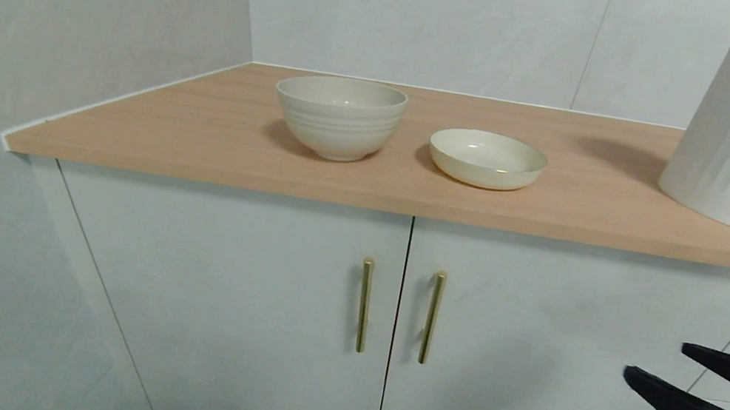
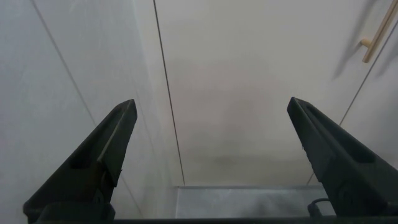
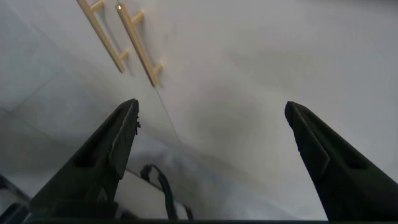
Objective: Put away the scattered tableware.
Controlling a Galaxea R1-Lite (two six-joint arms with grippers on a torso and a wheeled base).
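Bowl and shallow dish sit side by side on the table, bowl to the left. Right gripper hangs before the cabinet below, jaws wide, empty. Left gripper faces a pale panel, jaws wide.

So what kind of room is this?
Most likely a kitchen: a wooden countertop holds a bowl and a shallow dish, with white cabinet doors and gold handles underneath.
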